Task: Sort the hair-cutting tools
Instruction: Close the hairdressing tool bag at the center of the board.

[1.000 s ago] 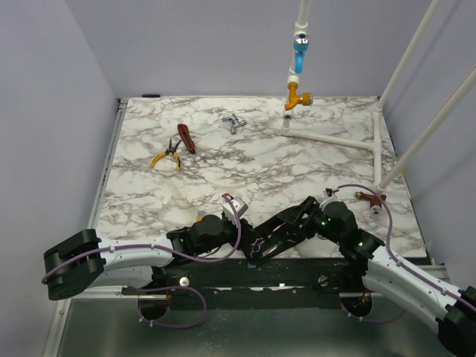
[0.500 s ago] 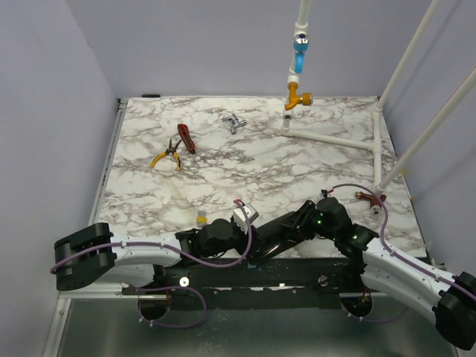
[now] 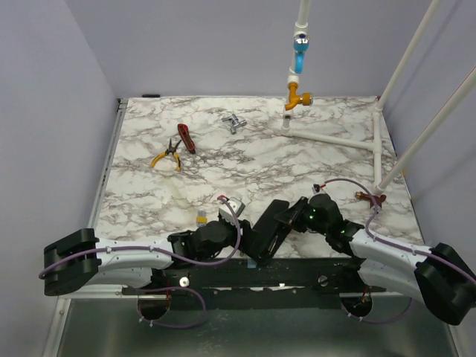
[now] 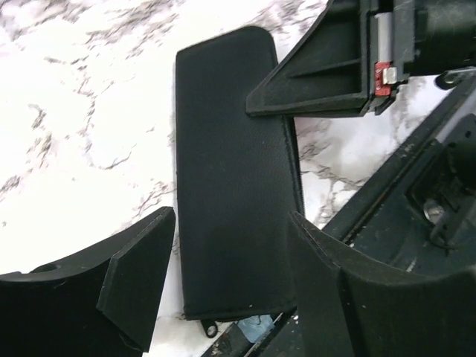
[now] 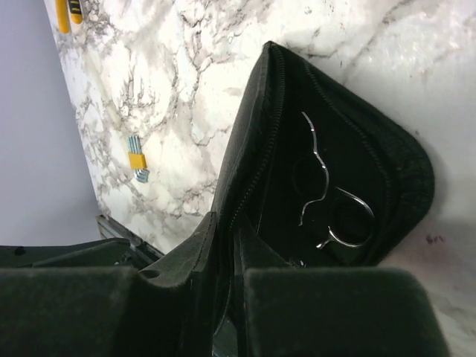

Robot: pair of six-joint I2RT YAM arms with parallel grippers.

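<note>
Left gripper, seen from the left wrist, is standing wide open, its two fingers sitting on either side of the near end of a black case; the left finger is staying just clear of the case edge and the right finger is overlapping the other edge; the case is partly open on the marble table, its flap held up at a slant, its outer fabric face turned up; the right gripper is meeting the far right edge of the case. Moving to the right wrist view, the right gripper is pinching the zippered edge of the case flap, jaws closed on the fabric and holding the flap raised; the silver scissors are lying inside the opened case, finger loops pointing toward the camera; a small yellow-and-blue item is resting on the marble well to the left of the case. Passing to the top view, both arms are converging on the case at the near edge of the table; yellow-handled pliers and a red-handled tool are lying just beside each other at the far left; a small silver metal piece is sitting near the far edge; white pipes are running along the far right.
</note>
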